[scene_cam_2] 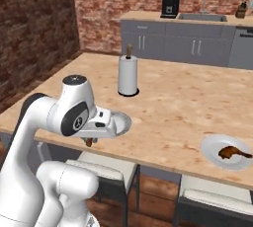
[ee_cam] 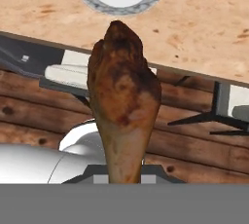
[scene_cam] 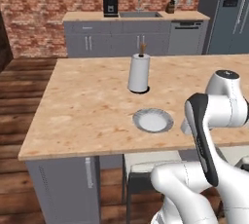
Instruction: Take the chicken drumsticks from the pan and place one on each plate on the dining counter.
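End effector (scene_cam_2: 90, 141) clamped tight on a drumstick (ee_cam: 124, 96), hanging just off the worktop (scene_cam: 87, 106) edge, near the empty plate (scene_cam: 153, 120) but not over it. Second drumstick (scene_cam_2: 233, 152) sits on the other plate (scene_cam_2: 210, 148). Risk: releasing here drops the meat to the floor or onto a stool (scene_cam_2: 101, 168); it needs carrying forward over the plate. Paper towel roll (scene_cam: 138, 73) is well behind.
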